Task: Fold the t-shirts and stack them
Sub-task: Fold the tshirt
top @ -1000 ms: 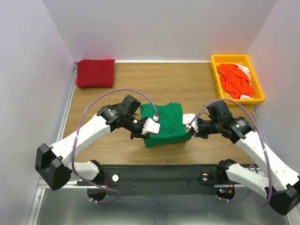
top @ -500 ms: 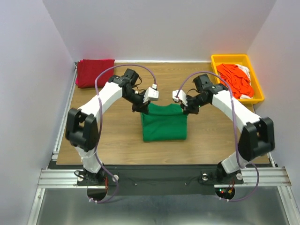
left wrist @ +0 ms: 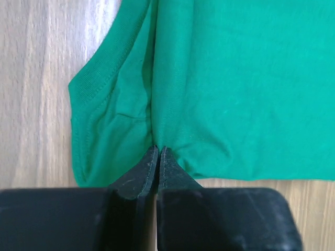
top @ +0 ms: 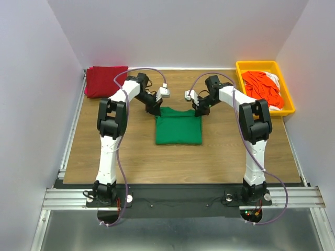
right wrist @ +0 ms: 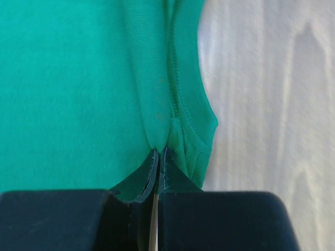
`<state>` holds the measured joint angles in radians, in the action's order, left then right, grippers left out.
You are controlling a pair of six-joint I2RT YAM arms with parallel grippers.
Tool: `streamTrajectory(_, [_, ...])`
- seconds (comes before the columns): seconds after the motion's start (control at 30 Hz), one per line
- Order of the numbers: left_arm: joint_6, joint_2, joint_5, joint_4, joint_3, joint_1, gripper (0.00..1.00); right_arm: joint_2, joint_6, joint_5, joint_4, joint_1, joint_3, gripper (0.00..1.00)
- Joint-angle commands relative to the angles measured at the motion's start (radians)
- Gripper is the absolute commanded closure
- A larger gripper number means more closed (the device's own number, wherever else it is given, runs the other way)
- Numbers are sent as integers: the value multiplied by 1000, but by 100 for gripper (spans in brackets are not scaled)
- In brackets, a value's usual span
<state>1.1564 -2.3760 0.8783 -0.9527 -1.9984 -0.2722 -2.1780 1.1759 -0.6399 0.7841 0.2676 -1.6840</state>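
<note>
Green t-shirt [top: 178, 128] lay folded mid-bench [top: 125, 151]. At its far-left corner the left end effector [left wrist: 158, 150] had its jaws almost together, pinching the puckered hem. At the far-right corner the right end effector [right wrist: 158, 152] was clenched on a fold of the same cloth.

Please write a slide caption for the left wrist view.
Left end effector pinches the green t-shirt at its edge on a wooden table.
</note>
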Motion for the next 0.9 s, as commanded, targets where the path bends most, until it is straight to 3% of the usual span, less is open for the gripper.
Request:
streamTrajectory(0.0, [-56, 44, -7, 44, 32, -1, 89, -2, -15, 16, -52, -14, -13, 98])
streamTrajectory(0.17, [-57, 145, 11, 65, 176, -18, 94, 33, -47, 14, -60, -10, 76, 99])
streamTrajectory(0.3, [-69, 297, 13, 150, 470, -58, 95, 160, -62, 3, -60, 7, 252, 99])
streamTrajectory(0.5, [-112, 501, 28, 215, 738, -73, 95, 411, -146, -38, -55, 25, 522, 99])
streamTrajectory(0.57, [-113, 558, 22, 227, 806, -74, 86, 492, -156, -46, -39, 25, 590, 96])
streamTrajectory(0.63, [-113, 593, 14, 236, 837, -73, 68, 543, -171, -64, -25, 27, 616, 78])
streamTrajectory(0.7, [-119, 644, 8, 249, 851, -73, 57, 589, -217, -70, -20, 27, 612, 61])
streamTrajectory(0.73, [-126, 659, 8, 259, 845, -74, 50, 592, -276, -75, -19, 25, 597, 61])
streamTrajectory(0.87, [-168, 693, -7, 296, 773, -102, 44, 534, -378, -121, -22, 13, 492, 61])
